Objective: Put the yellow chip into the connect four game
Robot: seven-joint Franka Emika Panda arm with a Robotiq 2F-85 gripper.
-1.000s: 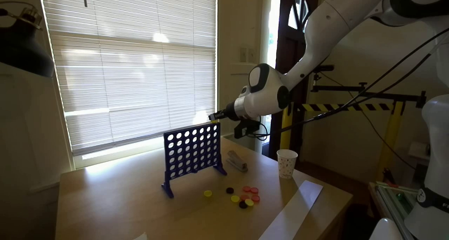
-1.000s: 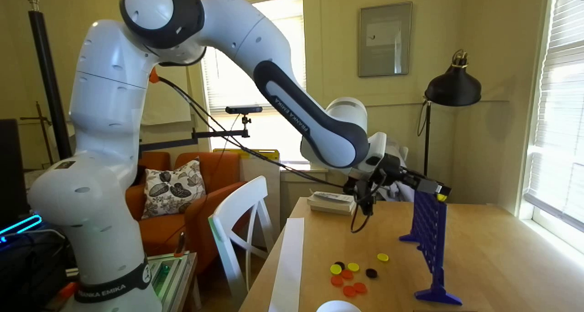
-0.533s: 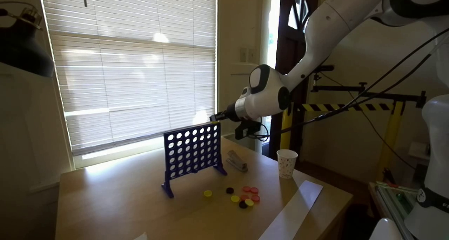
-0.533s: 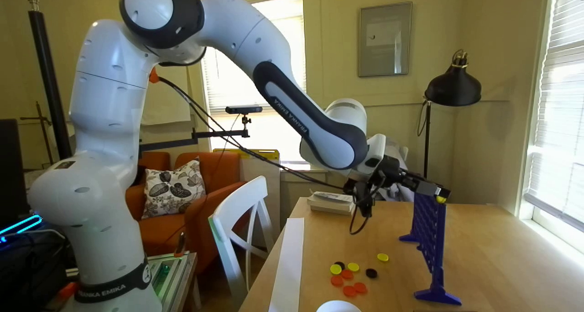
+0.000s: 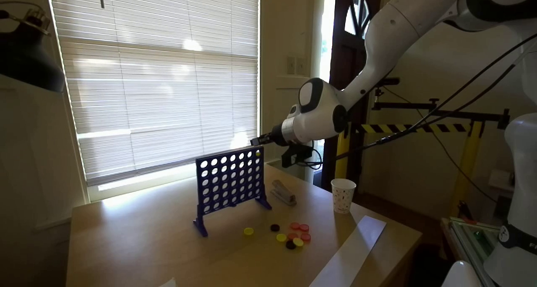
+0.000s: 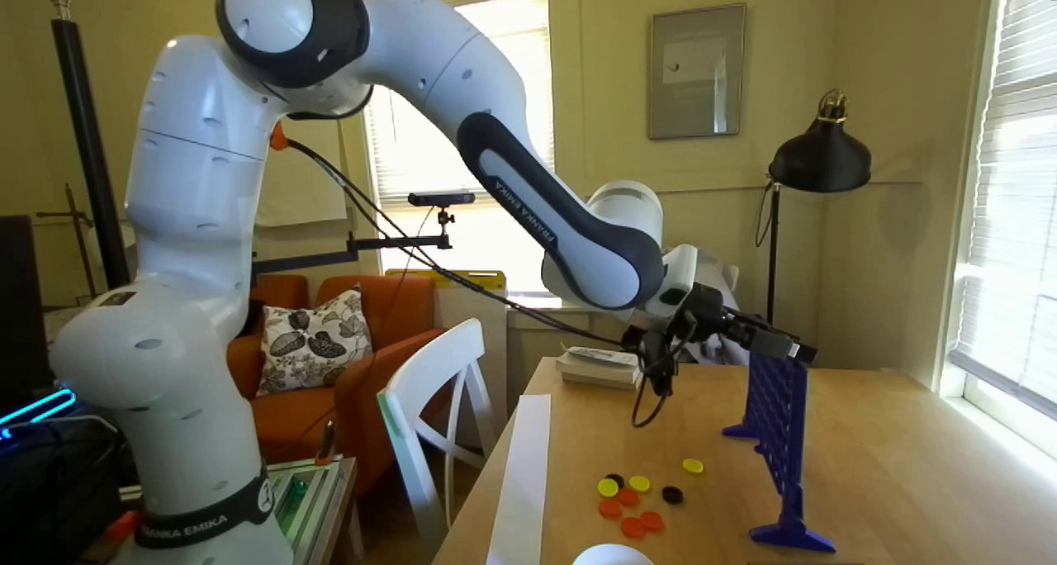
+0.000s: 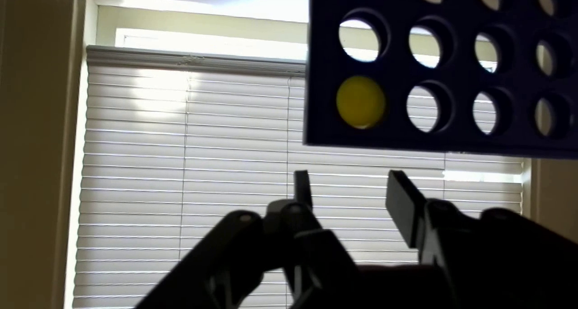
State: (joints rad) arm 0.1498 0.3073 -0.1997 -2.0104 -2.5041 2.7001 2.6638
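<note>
The connect four game (image 5: 228, 182) is an upright dark blue grid board on the table, seen in both exterior views (image 6: 779, 433). A yellow chip (image 5: 258, 154) sits inside the board, in the top hole of the end column nearest the arm in that view. The wrist view, upside down, shows this yellow chip (image 7: 360, 102) filling that corner hole. It is not visible in the other exterior picture. My gripper (image 7: 348, 187) is open with nothing between its fingers. Its tips are just above the board's top edge at that end, seen in both exterior views (image 5: 254, 142) (image 6: 803, 352).
Loose yellow chips (image 5: 248, 231), red chips (image 5: 304, 228) and black chips (image 5: 275, 228) lie on the table before the board. A stapler (image 5: 284, 192), paper cup (image 5: 343, 195) and paper strip (image 5: 350, 253) are nearby. Window blinds (image 7: 189, 187) stand behind the board.
The yellow chip has left the gripper's fingertips and dropped into the board's top end hole. The gripper has opened. The arm's wrist has lowered slightly.
</note>
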